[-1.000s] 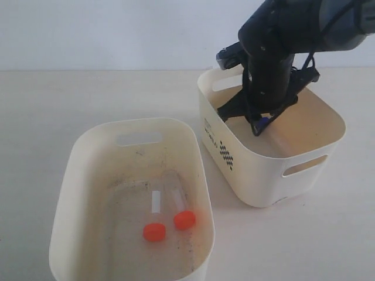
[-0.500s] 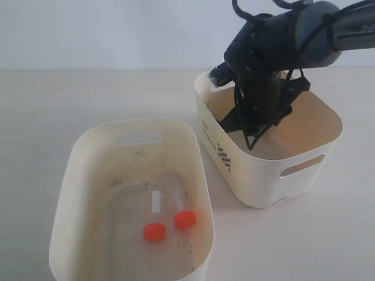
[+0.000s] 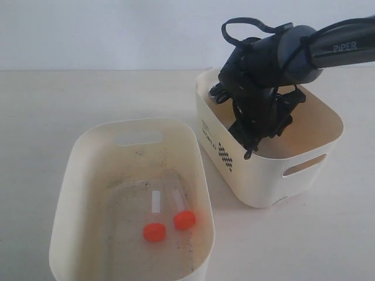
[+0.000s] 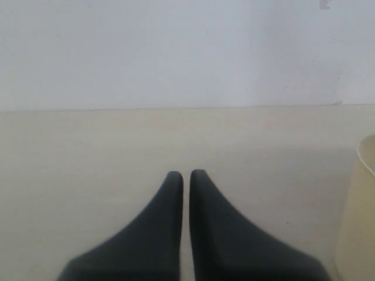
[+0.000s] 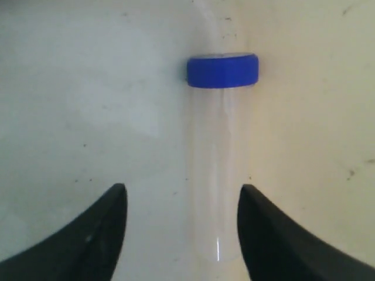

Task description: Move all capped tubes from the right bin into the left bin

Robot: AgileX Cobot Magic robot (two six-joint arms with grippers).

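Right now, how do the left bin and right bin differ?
Contents: the left bin holds two orange-capped tubes; the right bin holds a blue-capped tube, seen in the right wrist view.
Markings: the right bin carries a black checkered mark on its outer side; the left bin shows none, and its floor is dark-speckled.
Occupancy: the open right gripper reaches into the right bin; nothing reaches into the left bin.
Both are cream-white, rounded, with slot handles.
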